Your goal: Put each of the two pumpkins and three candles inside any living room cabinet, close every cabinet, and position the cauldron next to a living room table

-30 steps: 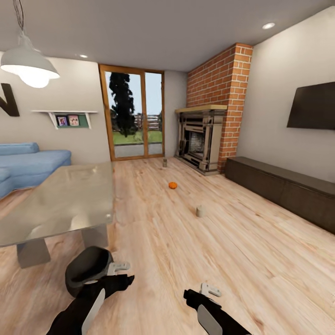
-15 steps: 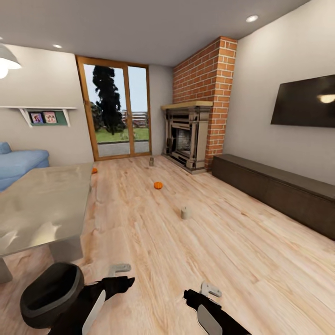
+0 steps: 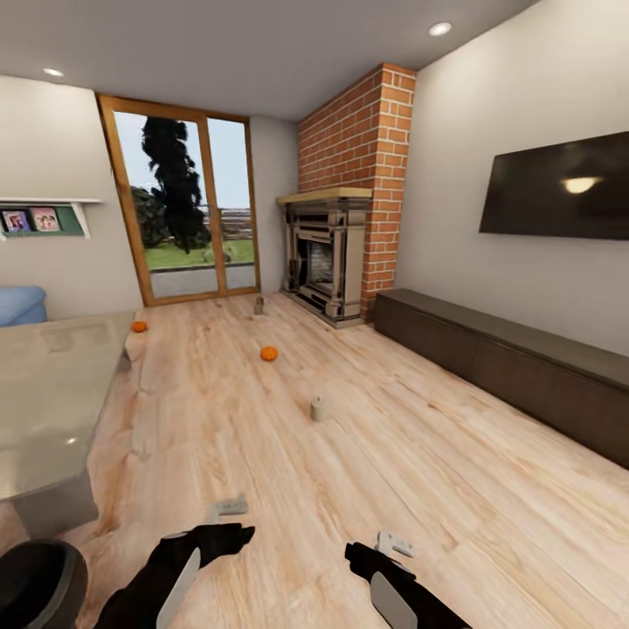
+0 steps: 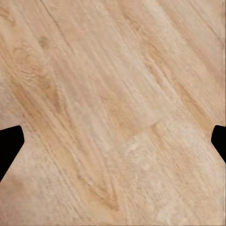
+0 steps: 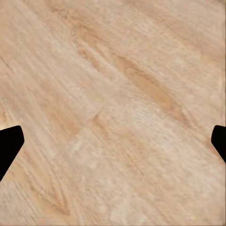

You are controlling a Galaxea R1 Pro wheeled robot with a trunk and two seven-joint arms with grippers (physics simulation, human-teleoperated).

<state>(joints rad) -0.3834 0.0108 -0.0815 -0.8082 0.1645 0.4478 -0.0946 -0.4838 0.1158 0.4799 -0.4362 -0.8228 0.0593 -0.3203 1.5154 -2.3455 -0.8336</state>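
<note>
Left gripper (image 3: 229, 517) and right gripper (image 3: 393, 552): both spread wide, empty, over the wood floor (image 3: 393, 454). Landmark: brick fireplace (image 3: 328, 253). Pumpkin (image 3: 269, 353) on floor before it; second pumpkin (image 3: 139, 327) further toward the worktop (image 3: 44, 393). Candle (image 3: 259, 305) near the hearth; candle (image 3: 318, 408) well apart. Cabinet (image 3: 515, 367) closed, beside the fireplace. Cauldron (image 3: 35, 585) beside the worktop.

Two orange pumpkins (image 3: 269, 353), pale wood-grain floor (image 3: 393, 463), dark-brown cabinet (image 3: 507, 371), glossy grey table (image 3: 44, 402), red-brick chimney (image 3: 371, 175)
</note>
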